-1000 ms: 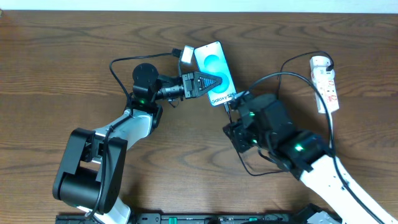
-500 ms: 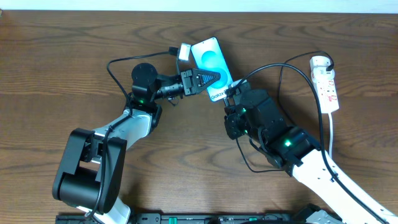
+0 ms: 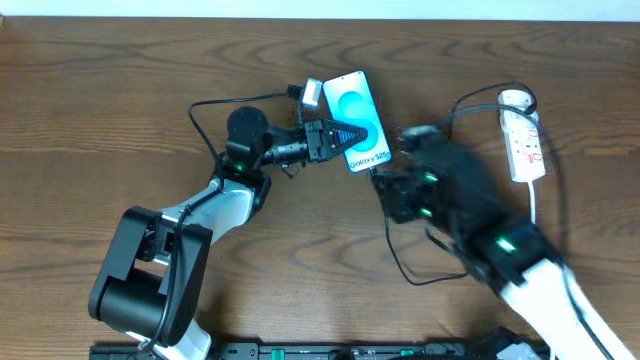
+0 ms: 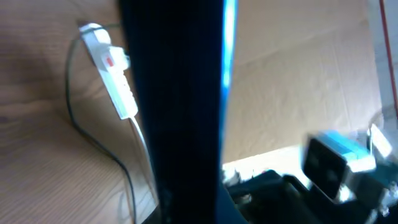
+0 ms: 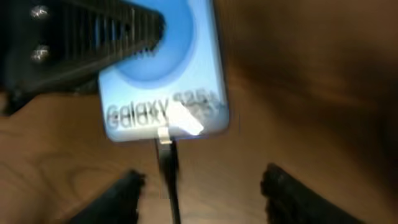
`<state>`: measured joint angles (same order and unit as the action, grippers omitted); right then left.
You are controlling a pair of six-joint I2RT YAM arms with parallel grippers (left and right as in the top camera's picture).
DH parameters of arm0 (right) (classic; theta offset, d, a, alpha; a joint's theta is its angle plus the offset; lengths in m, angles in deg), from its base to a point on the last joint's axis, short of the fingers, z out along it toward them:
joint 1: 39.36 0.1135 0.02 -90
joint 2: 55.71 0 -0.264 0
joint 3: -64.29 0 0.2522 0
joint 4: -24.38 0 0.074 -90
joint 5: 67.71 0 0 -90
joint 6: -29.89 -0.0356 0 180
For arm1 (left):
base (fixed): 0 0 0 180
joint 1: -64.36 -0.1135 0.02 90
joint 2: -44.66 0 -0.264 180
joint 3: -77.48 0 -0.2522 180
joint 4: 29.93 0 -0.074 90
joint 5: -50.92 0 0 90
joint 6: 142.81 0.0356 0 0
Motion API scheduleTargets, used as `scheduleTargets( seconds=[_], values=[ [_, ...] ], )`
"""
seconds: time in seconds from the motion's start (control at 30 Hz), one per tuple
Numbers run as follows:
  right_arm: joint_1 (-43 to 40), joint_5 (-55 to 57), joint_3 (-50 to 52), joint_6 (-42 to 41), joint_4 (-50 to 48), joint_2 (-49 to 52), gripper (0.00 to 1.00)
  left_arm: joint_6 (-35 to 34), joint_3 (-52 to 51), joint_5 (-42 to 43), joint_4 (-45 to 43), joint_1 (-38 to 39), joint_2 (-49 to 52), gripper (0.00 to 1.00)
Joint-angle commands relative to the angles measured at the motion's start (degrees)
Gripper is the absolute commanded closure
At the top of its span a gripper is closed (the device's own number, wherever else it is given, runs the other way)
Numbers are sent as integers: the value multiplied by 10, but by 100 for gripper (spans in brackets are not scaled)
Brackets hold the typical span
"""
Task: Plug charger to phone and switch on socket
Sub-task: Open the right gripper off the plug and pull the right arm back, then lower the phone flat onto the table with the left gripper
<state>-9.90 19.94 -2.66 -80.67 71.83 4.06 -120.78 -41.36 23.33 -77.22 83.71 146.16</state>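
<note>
The phone, cyan screen with dark lettering, is held above the table by my left gripper, which is shut on its side. In the left wrist view the phone shows edge-on and dark. In the right wrist view the charger's connector tip sits at the phone's bottom edge, and its black cable runs down between my right gripper's fingers, which are apart and not touching it. The right gripper is blurred, just below and right of the phone. The socket lies at the far right.
My left arm's small white wrist camera sits by the phone's top end with a black cable looping left. The charger cable trails under the right arm. The socket and its cord show in the left wrist view beside brown cardboard.
My right gripper has drawn back from the phone's bottom end, up and to the right. The left gripper has shifted the phone slightly right.
</note>
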Motion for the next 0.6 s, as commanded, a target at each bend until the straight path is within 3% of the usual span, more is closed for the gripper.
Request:
scheduleTargets(
  seconds=[0.0,0.1,0.17,0.3,0.4,0.47,0.57],
  values=[
    [-44,8,-23,-2,12,-120,25,-58,19,-68,-2,7,-3,93],
    [-89,67,-23,-2,14,-228,15,-38,63,-93,76,29,-3,93],
    [-116,154,-23,-2,28,-299,11,46,124,-109,230,49,-3,93],
    [-136,220,-23,-2,69,-360,9,231,244,-179,537,80,-1,93],
    [-137,221,-21,-4,88,-359,10,333,305,-194,673,92,15,93],
    [-137,221,-20,-14,88,-350,10,364,318,-193,709,95,29,93],
    [-137,221,-20,-41,79,-320,10,409,318,-86,697,95,75,93]
  ],
)
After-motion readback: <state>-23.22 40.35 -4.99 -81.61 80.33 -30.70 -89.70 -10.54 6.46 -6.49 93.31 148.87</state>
